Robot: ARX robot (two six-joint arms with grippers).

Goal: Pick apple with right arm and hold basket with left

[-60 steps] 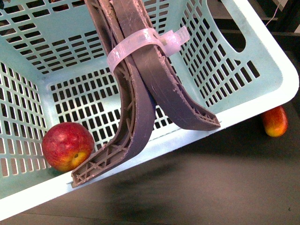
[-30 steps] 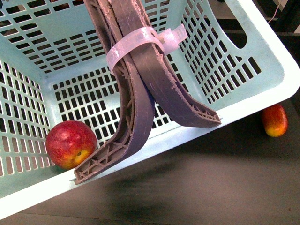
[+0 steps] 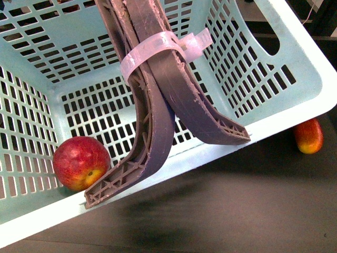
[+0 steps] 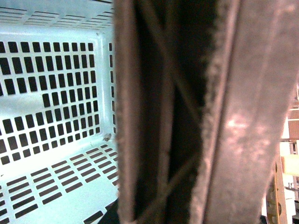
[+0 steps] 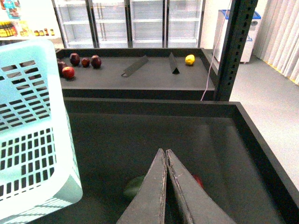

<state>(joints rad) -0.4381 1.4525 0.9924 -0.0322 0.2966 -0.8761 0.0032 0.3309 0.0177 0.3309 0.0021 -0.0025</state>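
Note:
The aqua basket [image 3: 295, 79] hangs tilted and fills the front view. My left gripper's brown-grey fingers [image 3: 158, 100] are bound by a white zip tie [image 3: 158, 47]. The red apple [image 3: 80, 162] lies inside the basket, in its low near corner. In the left wrist view the fingers [image 4: 243, 121] fill the frame right at the camera, with the basket's slotted wall [image 4: 51, 93] behind. My left gripper is shut on the basket. My right gripper [image 5: 166, 151] is shut and empty over a dark bin, beside the basket [image 5: 32, 140].
A red-orange mango [image 3: 308, 135] lies on the dark surface beyond the basket's right corner. Under my right fingers a green thing [image 5: 134, 186] and a red thing [image 5: 198, 181] peek out. A black post [image 5: 236, 46] and a far shelf with dark red fruits [image 5: 77, 63] stand behind.
The basket has swung slightly, its right rim a little higher. The apple has shifted a little to the right inside it. The mango has not moved.

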